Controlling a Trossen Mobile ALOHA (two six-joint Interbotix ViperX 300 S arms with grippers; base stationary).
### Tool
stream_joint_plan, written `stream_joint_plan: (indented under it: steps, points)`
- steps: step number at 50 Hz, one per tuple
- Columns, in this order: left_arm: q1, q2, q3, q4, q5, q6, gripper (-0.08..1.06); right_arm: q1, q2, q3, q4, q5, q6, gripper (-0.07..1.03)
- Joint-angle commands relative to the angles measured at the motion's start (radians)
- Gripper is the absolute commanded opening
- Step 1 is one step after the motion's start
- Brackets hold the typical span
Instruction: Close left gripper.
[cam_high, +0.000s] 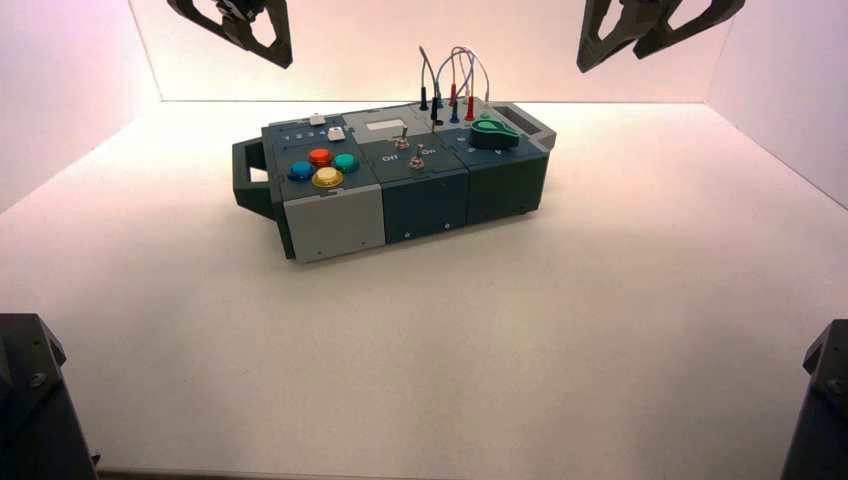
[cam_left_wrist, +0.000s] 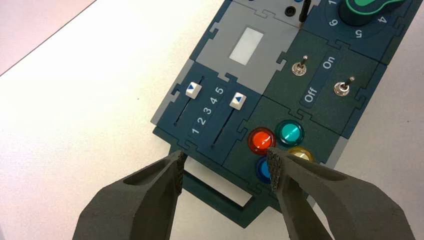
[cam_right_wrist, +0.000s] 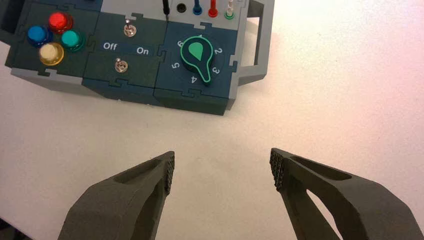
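The left gripper (cam_left_wrist: 225, 165) hangs above the button box's (cam_high: 330, 225) handle end, jaws spread wide with nothing between them, so closing is not yet begun. Next, its fingers simply draw together. Farther off, the right gripper (cam_right_wrist: 222, 170) waits, also spread.

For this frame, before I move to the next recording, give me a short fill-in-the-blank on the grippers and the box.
1. The left gripper has its fingers ____.
2. It hangs above the box's end bearing the four coloured ____.
3. The right gripper is open, holding ____.
4. The knob is coloured ____.

Missing words: open; buttons; nothing; green.
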Motion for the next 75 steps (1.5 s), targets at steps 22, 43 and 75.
stream_joint_plan:
  steps: [22, 43, 75]
  points:
    - [0.002, -0.014, -0.009, 0.003, -0.02, 0.005, 0.85, 0.0, -0.006, -0.015, 0.0, -0.005, 0.002, 0.99]
    - [0.0, -0.009, -0.009, 0.002, -0.021, 0.003, 0.83, 0.002, -0.008, -0.014, -0.002, -0.003, 0.003, 0.99]
    - [-0.003, -0.011, -0.015, 0.006, 0.02, 0.009, -0.03, 0.002, -0.009, -0.014, 0.0, 0.0, 0.006, 0.99]
